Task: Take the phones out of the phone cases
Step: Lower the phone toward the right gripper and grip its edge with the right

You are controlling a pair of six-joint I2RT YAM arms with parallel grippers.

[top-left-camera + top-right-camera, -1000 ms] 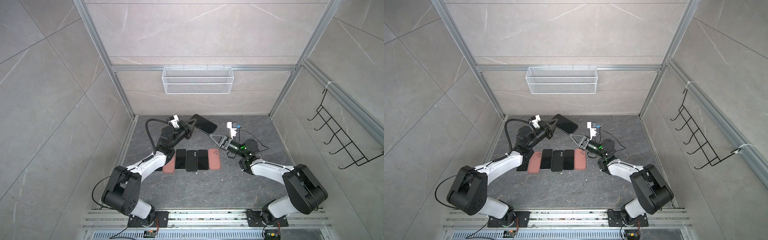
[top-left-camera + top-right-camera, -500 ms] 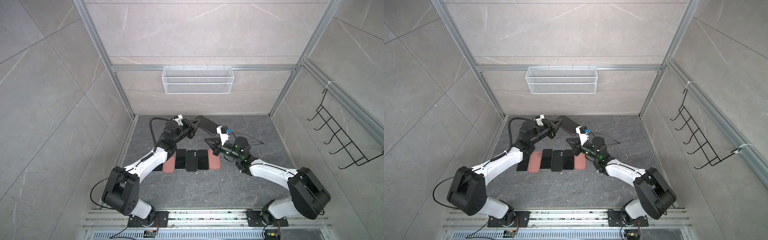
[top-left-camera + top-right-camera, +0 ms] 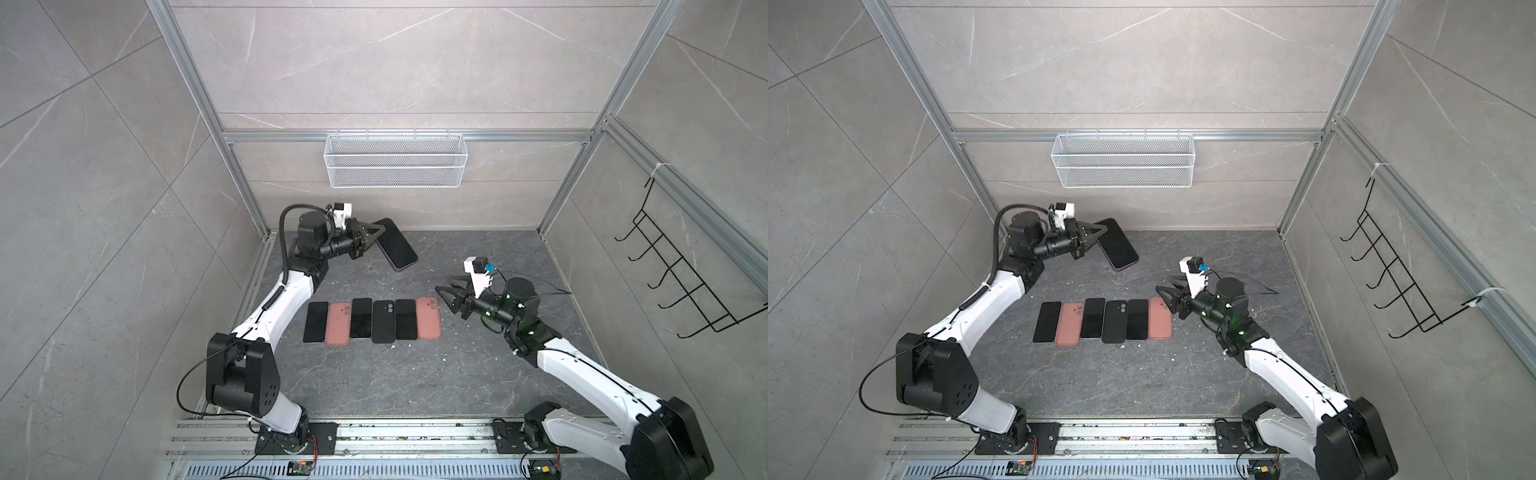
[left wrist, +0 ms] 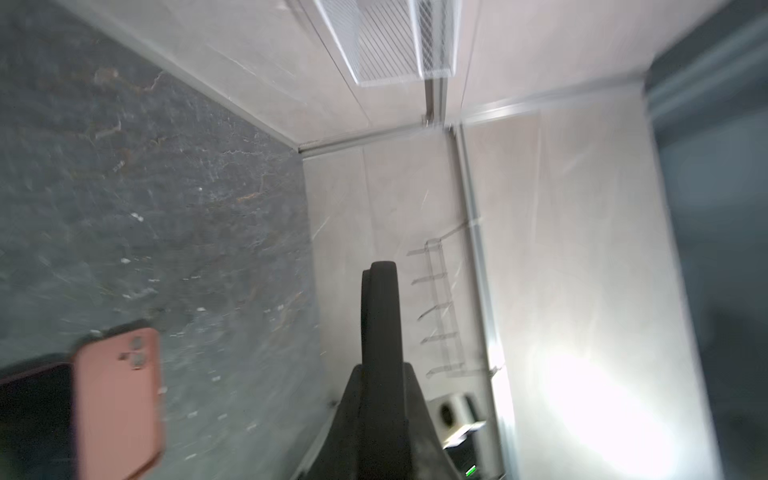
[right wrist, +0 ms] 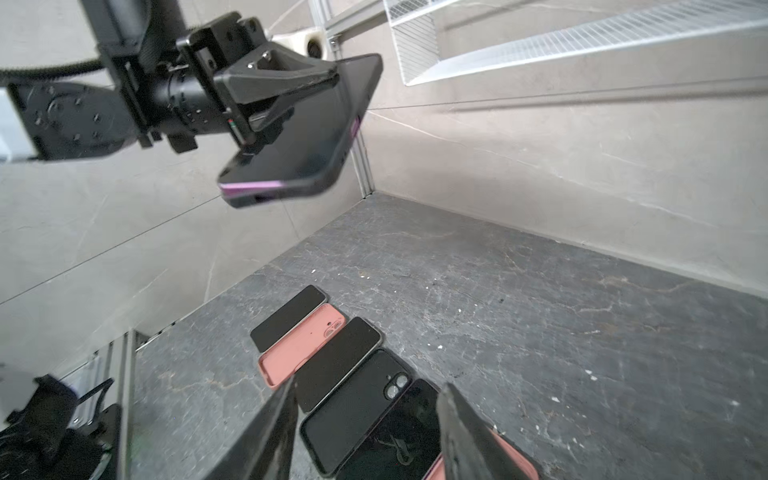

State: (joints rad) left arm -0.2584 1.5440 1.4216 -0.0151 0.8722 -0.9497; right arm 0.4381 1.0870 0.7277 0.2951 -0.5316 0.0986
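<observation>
My left gripper [image 3: 376,233] [image 3: 1098,231] is shut on one end of a phone in a dark case [image 3: 397,249] [image 3: 1119,249] and holds it in the air over the back of the table. In the right wrist view the phone's purple rim [image 5: 253,187] shows along the case's lower end. The case [image 4: 380,324] appears edge-on between the left gripper [image 4: 380,374] jaws in the left wrist view. My right gripper [image 3: 446,293] [image 3: 1163,291] [image 5: 368,395] stands open and empty, in the air near the right end of the row on the table.
Several phones and cases lie side by side mid-table, among them a black phone [image 3: 316,322], a pink case [image 3: 338,324], a black case [image 3: 383,322] and another pink case [image 3: 428,318]. A wire basket [image 3: 395,166] hangs on the back wall, a black hook rack [image 3: 681,274] on the right wall.
My right gripper has opened and drawn back to the right, away from the held case. My left gripper kept its grip and shifted the case slightly left.
</observation>
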